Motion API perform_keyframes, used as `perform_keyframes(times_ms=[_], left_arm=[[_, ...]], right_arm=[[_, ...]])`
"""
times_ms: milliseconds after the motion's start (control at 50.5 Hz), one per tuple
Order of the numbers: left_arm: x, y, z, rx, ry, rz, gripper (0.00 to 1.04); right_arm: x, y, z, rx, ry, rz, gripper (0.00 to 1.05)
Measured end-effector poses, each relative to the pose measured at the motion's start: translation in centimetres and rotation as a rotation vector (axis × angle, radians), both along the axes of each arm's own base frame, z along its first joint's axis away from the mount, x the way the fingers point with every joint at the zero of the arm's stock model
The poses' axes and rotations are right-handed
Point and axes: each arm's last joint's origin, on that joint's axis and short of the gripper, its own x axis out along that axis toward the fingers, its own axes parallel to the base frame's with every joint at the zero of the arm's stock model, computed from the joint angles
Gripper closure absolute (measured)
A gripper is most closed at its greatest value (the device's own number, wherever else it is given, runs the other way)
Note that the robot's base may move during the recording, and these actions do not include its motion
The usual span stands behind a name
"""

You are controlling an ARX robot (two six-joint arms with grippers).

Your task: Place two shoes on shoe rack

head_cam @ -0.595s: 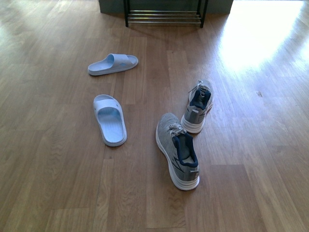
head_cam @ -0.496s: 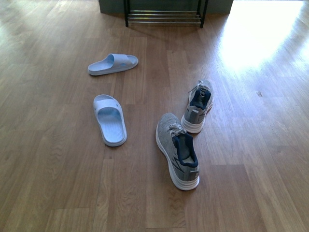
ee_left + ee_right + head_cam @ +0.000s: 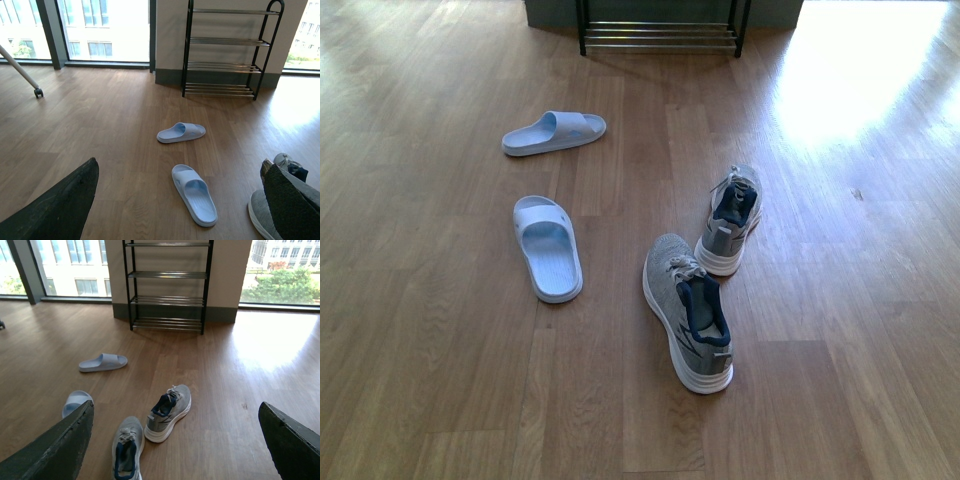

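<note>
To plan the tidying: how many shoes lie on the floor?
4. One pale blue slide lies nearest the shoe rack, the second slide closer to the robot. One grey sneaker is right of them, the other sneaker nearest the robot. None looks hidden.

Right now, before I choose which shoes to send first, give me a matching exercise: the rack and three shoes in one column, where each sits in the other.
1. shoe rack
2. far slide
3. near slide
4. near sneaker

a. closest to the front camera, heel toward it
b. at the far end, standing upright
c. lying crosswise, the shoe nearest the rack
d. lying lengthwise, left of item 4

Pairs: 1-b, 2-c, 3-d, 4-a
</note>
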Motion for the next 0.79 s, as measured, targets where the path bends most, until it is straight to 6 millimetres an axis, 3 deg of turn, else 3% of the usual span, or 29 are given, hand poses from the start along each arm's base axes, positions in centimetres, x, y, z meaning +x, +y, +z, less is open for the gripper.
perform_keyframes(times_ms=[793], left_arm=[[0.00,0.00,0.00,0.000,0.000,0.000,0.09]], right_arm=[[0.00,0.00,0.00,0.000,0.000,0.000,0.09]])
